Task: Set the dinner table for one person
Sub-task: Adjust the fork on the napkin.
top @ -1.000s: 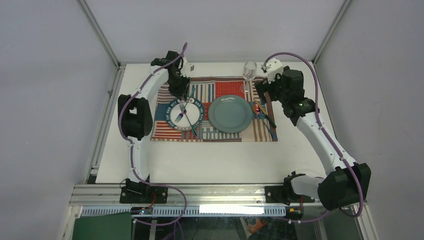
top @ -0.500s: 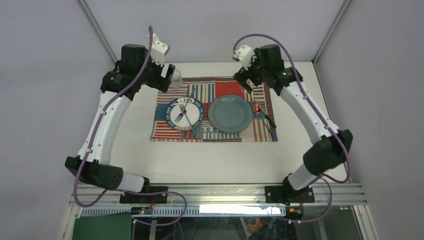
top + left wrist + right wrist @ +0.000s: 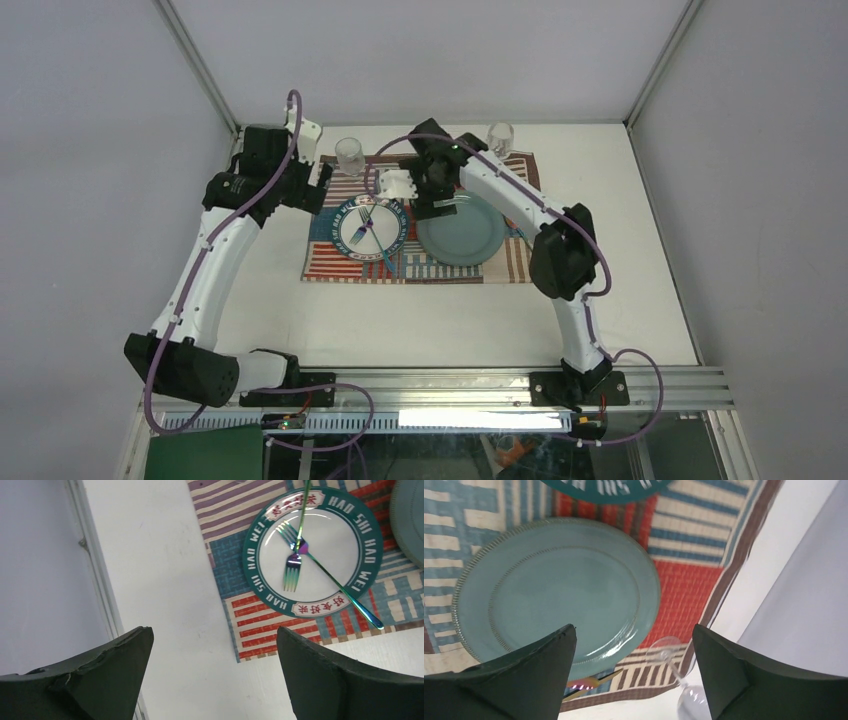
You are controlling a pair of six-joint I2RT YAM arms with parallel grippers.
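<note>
Though half-covered, plate (image 3: 468, 240) on dinner table (image 3: 420, 320)

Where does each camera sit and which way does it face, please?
Top external: above, behind the bases, looking down on the dinner table; both arms show.
Left wrist: on its arm, facing down at the lettered plate with forks; left gripper open.
Right wrist: on its arm, facing down at the teal plate and glass; right gripper open.
Shared: all show the placemat.
</note>
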